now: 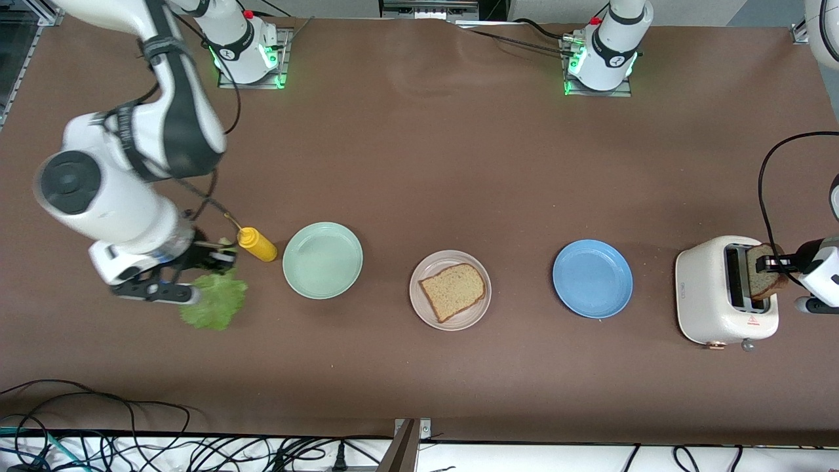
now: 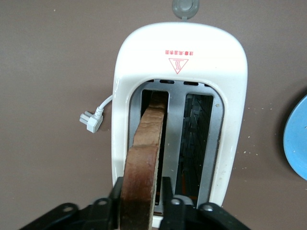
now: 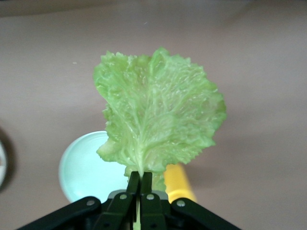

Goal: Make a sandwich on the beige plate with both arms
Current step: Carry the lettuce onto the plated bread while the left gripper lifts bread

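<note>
The beige plate (image 1: 450, 290) sits mid-table with one brown bread slice (image 1: 453, 290) lying on it. My right gripper (image 1: 195, 293) is shut on the stem of a crinkly green lettuce leaf (image 1: 215, 303), held over the table at the right arm's end; the right wrist view shows the leaf (image 3: 158, 110) hanging from the closed gripper (image 3: 140, 179). My left gripper (image 1: 777, 264) is closing on a second bread slice (image 1: 762, 270) standing partly out of a slot of the white toaster (image 1: 711, 288). The left wrist view shows the fingers (image 2: 166, 194) at both sides of that slice (image 2: 144, 153).
A mint-green plate (image 1: 322, 260) and a yellow squeeze bottle (image 1: 257, 244) lie beside the lettuce. A blue plate (image 1: 592, 278) sits between the beige plate and the toaster. The toaster's white plug (image 2: 91, 120) lies on the table. Cables run along the table's front edge.
</note>
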### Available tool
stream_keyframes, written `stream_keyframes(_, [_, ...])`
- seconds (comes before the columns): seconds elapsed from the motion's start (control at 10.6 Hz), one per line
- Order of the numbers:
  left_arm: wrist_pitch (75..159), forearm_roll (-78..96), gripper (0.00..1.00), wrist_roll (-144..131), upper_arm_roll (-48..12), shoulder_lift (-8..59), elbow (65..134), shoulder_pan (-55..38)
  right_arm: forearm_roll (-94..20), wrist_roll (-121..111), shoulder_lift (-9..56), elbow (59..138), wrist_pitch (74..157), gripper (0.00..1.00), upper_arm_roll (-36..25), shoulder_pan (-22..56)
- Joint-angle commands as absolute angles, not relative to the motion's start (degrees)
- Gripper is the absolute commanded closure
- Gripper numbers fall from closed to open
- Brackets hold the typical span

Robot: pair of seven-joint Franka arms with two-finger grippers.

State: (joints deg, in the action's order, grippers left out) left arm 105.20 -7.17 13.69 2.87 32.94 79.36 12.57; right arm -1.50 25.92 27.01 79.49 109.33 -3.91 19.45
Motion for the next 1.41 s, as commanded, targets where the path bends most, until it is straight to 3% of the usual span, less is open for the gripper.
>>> stream_keyframes(0.0, [104.94, -6.68, 1.00, 13.62, 2.55, 34.19, 76.65, 13.01, -8.13, 36.79, 30.22, 77.61, 114.13, 1.00, -2.91, 23.10])
stream_keyframes(0.19, [104.94, -6.68, 1.00, 11.96, 2.46, 34.37, 76.38, 12.39, -13.69, 45.47, 33.91, 77.61, 124.67, 1.00, -2.20, 27.14])
stream_keyframes(0.66, [103.89, -6.77, 1.00, 11.60, 2.37, 34.63, 73.48, 11.43, -14.15, 75.10, 46.12, 77.17, 156.30, 1.00, -1.93, 38.57])
stream_keyframes(0.85, [101.78, -6.77, 1.00, 11.60, 2.29, 34.63, 71.90, 11.16, -14.15, 79.35, 51.82, 76.21, 165.46, 1.00, -1.93, 41.30])
stream_keyframes(1.04, [99.77, -6.77, 1.00, 11.60, 2.37, 34.54, 70.41, 10.72, -14.15, 80.59, 56.76, 72.70, 167.87, 1.00, -1.93, 42.97])
stream_keyframes(1.32, [97.74, -6.68, 1.00, 11.60, 2.29, 34.45, 69.00, 10.37, -14.15, 82.00, 58.62, 71.19, 167.96, 1.00, -0.36, 43.33])
